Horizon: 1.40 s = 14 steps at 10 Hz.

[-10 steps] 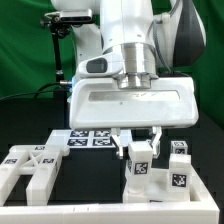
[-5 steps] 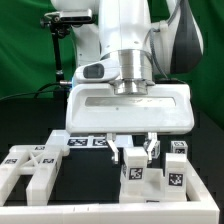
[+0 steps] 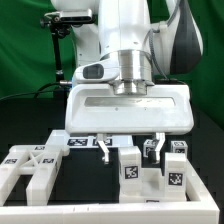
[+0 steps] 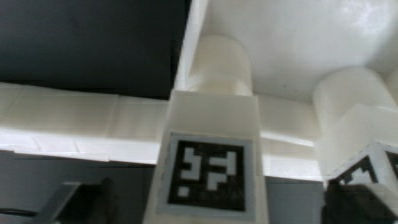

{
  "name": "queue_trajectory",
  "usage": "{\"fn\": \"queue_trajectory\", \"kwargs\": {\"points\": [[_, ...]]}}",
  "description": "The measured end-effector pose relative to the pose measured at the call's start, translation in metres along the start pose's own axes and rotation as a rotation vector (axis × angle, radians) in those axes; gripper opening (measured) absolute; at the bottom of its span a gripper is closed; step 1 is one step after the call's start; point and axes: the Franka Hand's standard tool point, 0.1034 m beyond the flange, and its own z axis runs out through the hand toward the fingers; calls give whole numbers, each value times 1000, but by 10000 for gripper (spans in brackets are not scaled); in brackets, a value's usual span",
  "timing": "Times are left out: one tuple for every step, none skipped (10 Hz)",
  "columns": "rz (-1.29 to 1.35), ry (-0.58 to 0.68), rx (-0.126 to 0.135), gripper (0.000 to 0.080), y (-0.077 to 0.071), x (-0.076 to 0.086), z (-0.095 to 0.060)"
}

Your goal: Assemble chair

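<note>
The chair lies in separate white pieces low in the exterior view, around 6 o'clock of the picture. The central post (image 3: 130,170) stands upright with a square black-and-white tag on its near face. The wrist view shows the same post (image 4: 214,150) close up, its tag turned to the camera. A second post (image 3: 172,178), also tagged, stands just beside it at 3 o'clock (the wrist view catches it (image 4: 356,110) as a rounded white column next to the first). A smaller block (image 3: 181,150) sits behind that one, towards 1 o'clock of the central post. Well apart at 9 o'clock, a cross-braced piece (image 3: 35,165) rests on the black surface (image 3: 25,125). In the wrist view a flat white slab (image 4: 89,120) runs behind the central post; whether the two are joined cannot be told.

The pincer (image 3: 130,152) hangs directly over the central post with its jaws spread wide. Its fingers (image 3: 104,150) stand at 10 o'clock and 2 o'clock of the post, each with a visible gap to the white sides, so nothing is gripped. The broad white housing above them fills the middle of the picture, and the arm rises towards 12 o'clock.

The marker board (image 3: 85,140) lies flat at 11 o'clock of the central post, partly hidden by the housing. A green curtain (image 3: 25,50) closes the scene behind.
</note>
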Motion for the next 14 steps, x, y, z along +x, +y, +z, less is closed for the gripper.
{"fn": "queue_trajectory", "kwargs": {"points": [[0, 0, 0, 638, 0, 0, 0], [0, 0, 0, 638, 0, 0, 0], [0, 0, 0, 646, 0, 0, 0], [0, 0, 0, 646, 0, 0, 0], [1, -2, 0, 649, 1, 0, 0], [25, -75, 36, 649, 2, 0, -2], [46, -125, 61, 649, 9, 7, -9], [99, -198, 95, 649, 5, 7, -11], [120, -213, 108, 649, 1, 13, -10], [123, -219, 109, 649, 1, 13, -8], [145, -321, 146, 649, -5, 5, -7], [140, -363, 158, 649, -3, 9, -6], [128, -428, 170, 649, -1, 8, -4], [117, -467, 176, 649, 2, 9, -3]]}}
